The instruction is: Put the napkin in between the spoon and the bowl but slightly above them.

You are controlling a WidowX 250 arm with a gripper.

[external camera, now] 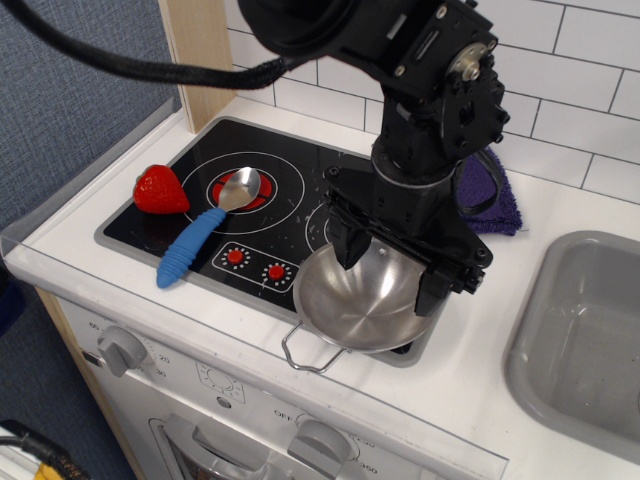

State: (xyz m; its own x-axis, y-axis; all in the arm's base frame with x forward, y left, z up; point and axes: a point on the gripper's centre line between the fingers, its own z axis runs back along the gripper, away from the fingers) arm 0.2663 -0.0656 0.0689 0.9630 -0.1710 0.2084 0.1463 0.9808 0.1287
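Observation:
The dark purple napkin (492, 196) lies on the white counter behind the stove's right end, partly hidden by my arm. The spoon (203, 229) lies on the left burner, silver scoop up, blue ribbed handle toward the front. The steel bowl (358, 302) sits at the stove's front right corner, one wire handle over the edge. My gripper (392, 268) hovers over the bowl's far rim, jaws spread wide and empty, left of the napkin.
A red strawberry (160, 190) sits at the stove's left edge beside the spoon. The black stovetop (290, 205) has red knobs at the front. A grey sink basin (590, 335) is at the right. A tiled wall stands behind.

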